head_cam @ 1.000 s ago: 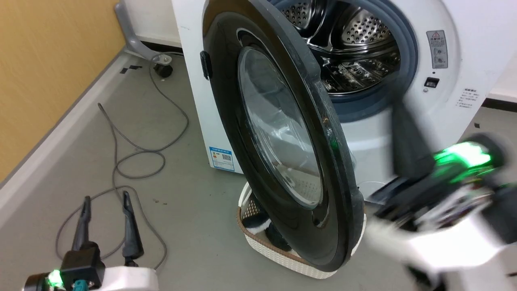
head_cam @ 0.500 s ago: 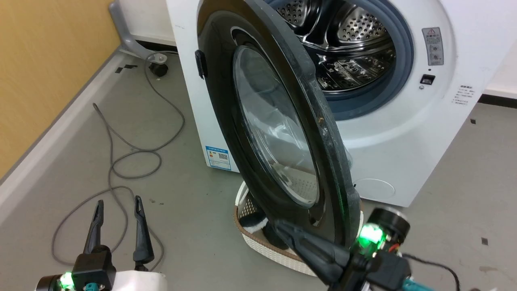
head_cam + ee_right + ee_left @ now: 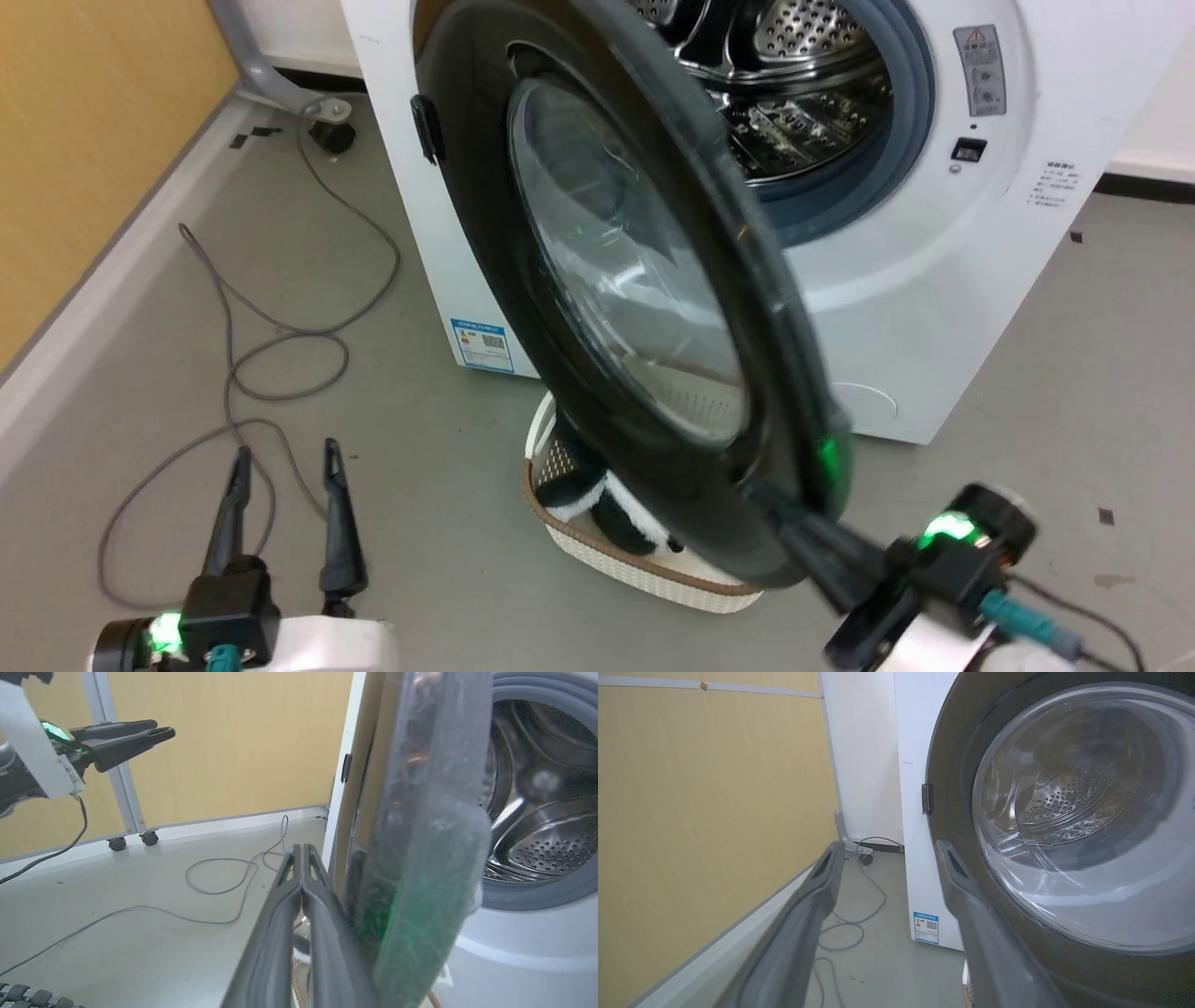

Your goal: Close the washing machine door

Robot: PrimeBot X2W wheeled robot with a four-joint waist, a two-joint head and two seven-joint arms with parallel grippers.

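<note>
Task approx. half done, judging by door angle: the washing machine door (image 3: 635,308) stands swung well out from the washing machine (image 3: 934,308). It's hinged at the machine's left front edge, free edge toward the robot, not latched. The steel drum (image 3: 803,37) & grey gasket (image 3: 840,205) are exposed. The right gripper (image 3: 770,499) is shut w/ nothing btwn its fingers. The closed pair lies along the door's outer black face near the lower free rim. Right wrist view puts them hard beside that rim, prob. touching, but contact isn't certain. Reads as a push set-up, not a grasp. Left to do: swing the door through the rest of its arc into the round recess, then press till the latch catches. The left gripper (image 3: 288,450) is spread wide, empty, high above the floor (image 3: 448,439), well apart from the door on its outer side & no part of the job. Around: a cream basket (image 3: 607,560) w/ a dark-&-white item (image 3: 597,509), prob. laundry, sits on the floor at the foot of the machine front, right under the door's lower rim. The door seems to pass above it, but clearance can't be judged. A grey cable (image 3: 396,269) loops across the floor toward the edge by the yellow wall (image 3: 84,121), outside the swing path. No obstacle seen in the drum mouth.
</note>
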